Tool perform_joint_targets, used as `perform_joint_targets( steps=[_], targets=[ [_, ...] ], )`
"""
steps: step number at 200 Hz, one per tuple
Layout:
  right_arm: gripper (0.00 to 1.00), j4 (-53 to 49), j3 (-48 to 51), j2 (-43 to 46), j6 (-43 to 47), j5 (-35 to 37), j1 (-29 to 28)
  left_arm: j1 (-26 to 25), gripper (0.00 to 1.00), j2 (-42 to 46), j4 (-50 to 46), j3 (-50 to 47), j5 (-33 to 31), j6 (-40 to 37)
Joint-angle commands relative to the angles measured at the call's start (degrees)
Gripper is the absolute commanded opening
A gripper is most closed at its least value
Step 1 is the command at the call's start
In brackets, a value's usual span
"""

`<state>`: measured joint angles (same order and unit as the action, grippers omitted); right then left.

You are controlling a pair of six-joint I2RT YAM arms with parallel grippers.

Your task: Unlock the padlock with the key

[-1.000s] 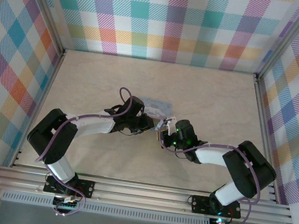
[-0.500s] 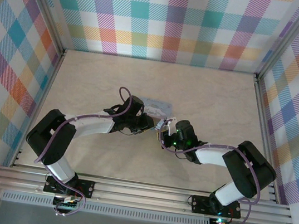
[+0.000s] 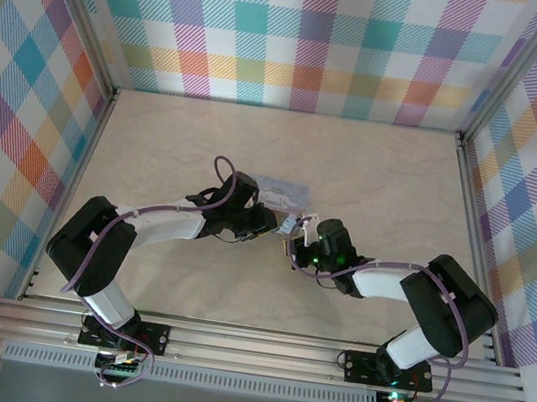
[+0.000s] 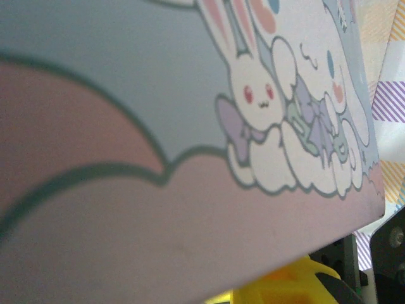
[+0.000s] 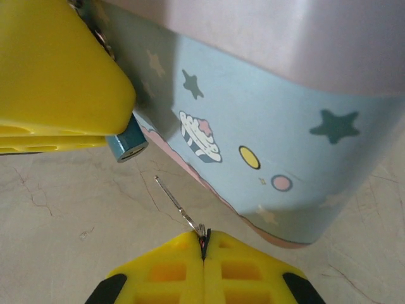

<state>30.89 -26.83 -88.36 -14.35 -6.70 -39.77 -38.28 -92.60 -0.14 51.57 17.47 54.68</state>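
From above, the tin box (image 3: 281, 191) lies on the table (image 3: 393, 179), and both arms meet at its near edge: the left gripper (image 3: 267, 221) at its near-left side and the right gripper (image 3: 295, 237) just off its near-right corner. At that height the padlock and key are too small to make out. The right wrist camera brings them close. The right gripper (image 5: 204, 240) has its yellow fingertips pressed together on the head of the key (image 5: 178, 203), whose thin silvery blade slants up and left toward the box's starred blue wall (image 5: 272, 120). Just beside that wall, the padlock (image 5: 128, 145) pokes its teal end out from between the left gripper's yellow fingers (image 5: 57, 76), which pinch it; the key's tip sits near it, apart. The left wrist camera shows the box's rabbit-printed face (image 4: 253, 95) very close, with a yellow finger (image 4: 297, 282) below it.
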Motion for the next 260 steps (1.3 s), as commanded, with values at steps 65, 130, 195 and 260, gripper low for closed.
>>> perform_joint_targets(
  steps=[65,130,195,260],
  targets=[
    [0.01,3.58,-0.67,0.66,-0.31,-1.02,-0.09,-0.39,0.11,1.65,-0.53,-0.15,1.24,0.21],
    [0.01,4.26,-1.48,-0.32,-0.59,-1.21,-0.12,-0.41,0.11,1.19,-0.38,-0.17,1.58,0.25],
    [0.01,3.60,-2.88,-1.37,-0.59,-1.56,-0.13,-0.40,0.10,1.28,-0.27,-0.08,1.86,0.25],
    [0.01,4.79,-2.92,-1.53,-1.21,-1.65,-0.13,-0.40,0.10,0.91,-0.29,0.19,1.85,0.34]
  ],
)
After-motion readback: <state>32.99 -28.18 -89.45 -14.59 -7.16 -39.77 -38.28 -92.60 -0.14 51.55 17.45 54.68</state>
